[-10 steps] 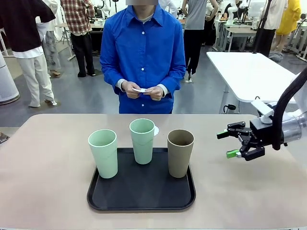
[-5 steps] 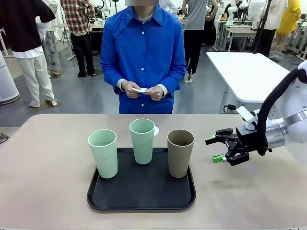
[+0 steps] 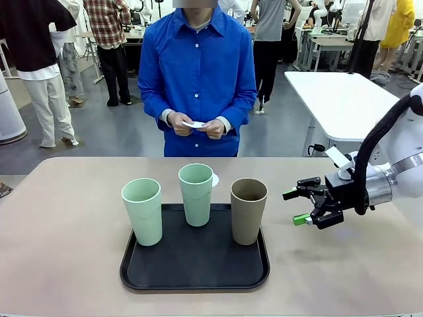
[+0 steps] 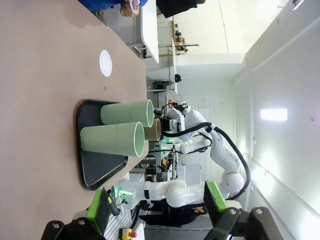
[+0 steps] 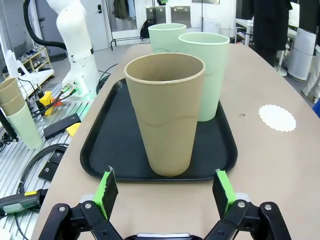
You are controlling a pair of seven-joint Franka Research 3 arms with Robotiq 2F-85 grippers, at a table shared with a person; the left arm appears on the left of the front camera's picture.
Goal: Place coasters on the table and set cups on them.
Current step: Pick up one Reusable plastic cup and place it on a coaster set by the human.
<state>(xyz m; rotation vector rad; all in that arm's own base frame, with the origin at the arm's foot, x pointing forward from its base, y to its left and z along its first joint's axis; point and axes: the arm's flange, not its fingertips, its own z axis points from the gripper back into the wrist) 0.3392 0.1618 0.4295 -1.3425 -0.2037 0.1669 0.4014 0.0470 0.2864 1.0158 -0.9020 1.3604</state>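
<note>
Three cups stand on a black tray (image 3: 195, 275): a mint cup (image 3: 141, 211) at the left, a mint cup (image 3: 196, 193) at the back, and a brown cup (image 3: 248, 210) at the right. One white lacy coaster (image 3: 214, 179) lies on the table (image 3: 66, 251) behind the back cup. The person's hands hold more white coasters (image 3: 196, 124). My right gripper (image 3: 295, 207) hangs open just right of the brown cup (image 5: 167, 115), which stands straight ahead of its pads (image 5: 106, 189). My left gripper (image 4: 157, 205) is open, well back from the tray (image 4: 100, 165) and the coaster (image 4: 105, 63).
A person in a blue shirt (image 3: 196, 72) stands at the far edge of the table. A white table (image 3: 344, 99) stands behind at the right. Bare tabletop lies to the left, right and front of the tray.
My right gripper has moved left toward the brown cup and stayed open; over the last half second it has held still. The cups, coaster and person's hands have not moved.
</note>
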